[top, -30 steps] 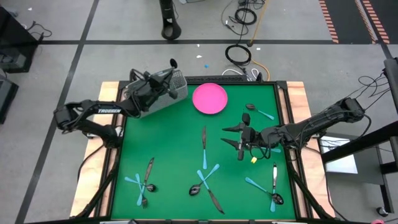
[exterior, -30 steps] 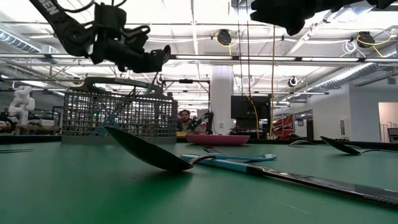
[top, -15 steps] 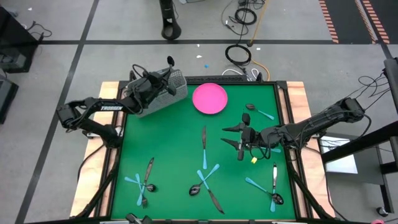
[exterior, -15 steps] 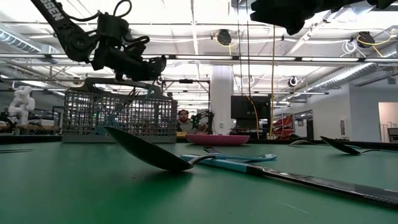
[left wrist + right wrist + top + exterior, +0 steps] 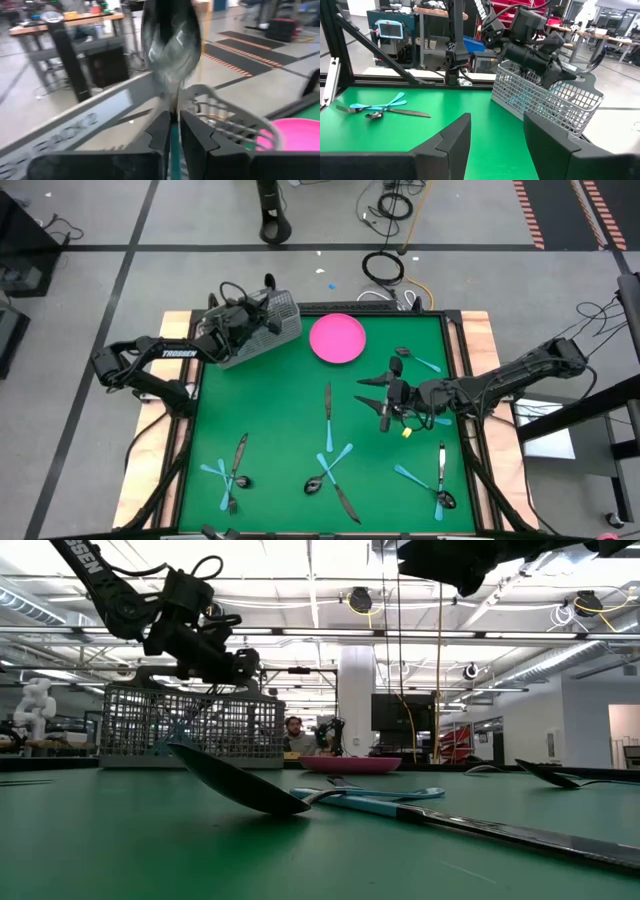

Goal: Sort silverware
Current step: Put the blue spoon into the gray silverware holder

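Green desk (image 5: 290,420): your left gripper (image 5: 255,312), over the basket (image 5: 262,330), barely pinches a blue-handled spoon (image 5: 169,35); released off-centre, it may miss its compartment. Right gripper (image 5: 385,402) hovers open, empty; other silverware (image 5: 328,455) lies scattered

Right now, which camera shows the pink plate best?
The high view: the whole round pink plate shows from above, beside the basket. The low view sees only its edge, far off. The left wrist view catches one corner; the right wrist view misses it.

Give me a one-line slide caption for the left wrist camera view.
Left gripper fingers pinch a blue-handled metal spoon above the grey wire-mesh basket, pink round plate beyond.
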